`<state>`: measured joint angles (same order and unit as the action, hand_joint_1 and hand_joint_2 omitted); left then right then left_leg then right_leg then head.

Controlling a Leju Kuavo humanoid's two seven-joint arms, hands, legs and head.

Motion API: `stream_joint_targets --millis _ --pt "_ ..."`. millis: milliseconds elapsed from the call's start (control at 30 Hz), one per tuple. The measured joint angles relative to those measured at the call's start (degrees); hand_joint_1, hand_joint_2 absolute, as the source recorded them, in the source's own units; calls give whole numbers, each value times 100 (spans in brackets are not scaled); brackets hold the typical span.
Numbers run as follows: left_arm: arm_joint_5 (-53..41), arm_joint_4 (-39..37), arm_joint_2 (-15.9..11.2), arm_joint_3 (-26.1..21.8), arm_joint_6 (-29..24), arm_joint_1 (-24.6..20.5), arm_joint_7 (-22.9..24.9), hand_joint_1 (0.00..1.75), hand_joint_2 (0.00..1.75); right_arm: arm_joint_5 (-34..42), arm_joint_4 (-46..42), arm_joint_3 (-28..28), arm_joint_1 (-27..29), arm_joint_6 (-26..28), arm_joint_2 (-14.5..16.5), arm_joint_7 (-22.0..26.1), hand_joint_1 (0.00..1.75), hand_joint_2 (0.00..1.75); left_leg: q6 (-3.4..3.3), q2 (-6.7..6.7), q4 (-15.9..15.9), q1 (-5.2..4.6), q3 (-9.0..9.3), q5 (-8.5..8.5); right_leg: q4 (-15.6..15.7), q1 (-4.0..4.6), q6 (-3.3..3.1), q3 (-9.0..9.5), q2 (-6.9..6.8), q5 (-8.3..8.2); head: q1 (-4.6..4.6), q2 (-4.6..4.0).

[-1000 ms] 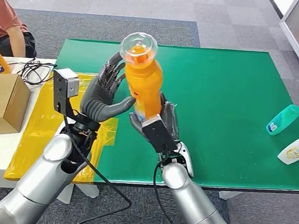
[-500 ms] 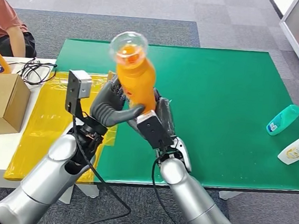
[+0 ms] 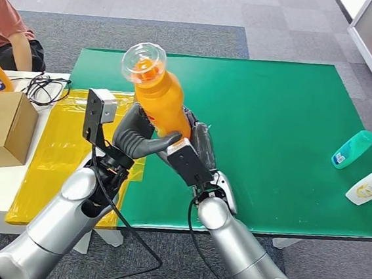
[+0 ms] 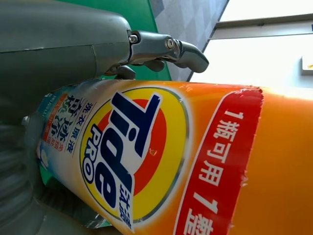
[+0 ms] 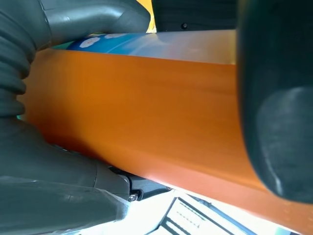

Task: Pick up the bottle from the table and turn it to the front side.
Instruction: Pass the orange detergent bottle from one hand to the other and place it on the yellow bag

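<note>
An orange Tide bottle (image 3: 162, 104) with a clear cap (image 3: 142, 62) is held up above the green table (image 3: 286, 116), leaning to the left. My left hand (image 3: 136, 135) grips its lower body, the thumb lying across the front. My right hand (image 3: 196, 145) holds the bottle's base from the right side. In the left wrist view the Tide label (image 4: 136, 147) faces the camera, with my left hand (image 4: 66, 49) wrapped over it. In the right wrist view my right hand (image 5: 55, 191) clasps the plain orange side of the bottle (image 5: 147, 112).
A teal bottle (image 3: 352, 148) and a white bottle (image 3: 371, 184) lie at the table's right edge. A yellow sheet (image 3: 56, 150) covers the left end. A cardboard box (image 3: 1, 128), cables (image 3: 44, 87) and a seated person (image 3: 6, 23) are at far left.
The bottle has tipped further left, its cap moving left and slightly down. My left hand has closed around it and shifted slightly right, my right hand slightly left.
</note>
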<state>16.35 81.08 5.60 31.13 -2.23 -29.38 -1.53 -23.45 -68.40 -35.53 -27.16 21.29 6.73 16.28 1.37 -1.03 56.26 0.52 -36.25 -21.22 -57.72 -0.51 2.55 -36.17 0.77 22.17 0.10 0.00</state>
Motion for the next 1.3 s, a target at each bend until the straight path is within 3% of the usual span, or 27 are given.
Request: stream_joint_targets --millis 567,667,700,800,1267,1300 --pt "0 -4 -9 18 0 -6 0 0 175 -2 4 -1 0 0 0 0 175 175 0 0 0 0 0 0 0 0 0 0 0 0 -1 0" --pt "-4 -7 -9 22 3 -9 0 131 175 -5 7 -1 0 -1 0 10 175 175 0 0 0 0 0 0 0 0 0 0 0 0 -1 0" --pt "-20 -9 -11 28 12 -13 -1 175 131 -16 8 -1 0 -4 0 39 175 175 0 0 0 0 0 0 0 0 0 0 0 0 -1 0" --pt "-116 -38 -26 66 74 -65 -13 175 0 -92 7 -10 3 15 2 174 175 175 0 0 0 0 0 0 0 0 0 0 0 0 1 0" --pt "-195 -278 -59 73 109 -207 -104 175 0 10 -2 -199 3 107 16 153 175 175 0 0 0 0 0 0 0 0 0 0 0 0 0 0" --pt "-196 -281 -60 74 110 -209 -105 175 0 14 -2 -203 3 107 16 152 165 175 0 0 0 0 0 0 0 0 0 0 0 0 1 0"
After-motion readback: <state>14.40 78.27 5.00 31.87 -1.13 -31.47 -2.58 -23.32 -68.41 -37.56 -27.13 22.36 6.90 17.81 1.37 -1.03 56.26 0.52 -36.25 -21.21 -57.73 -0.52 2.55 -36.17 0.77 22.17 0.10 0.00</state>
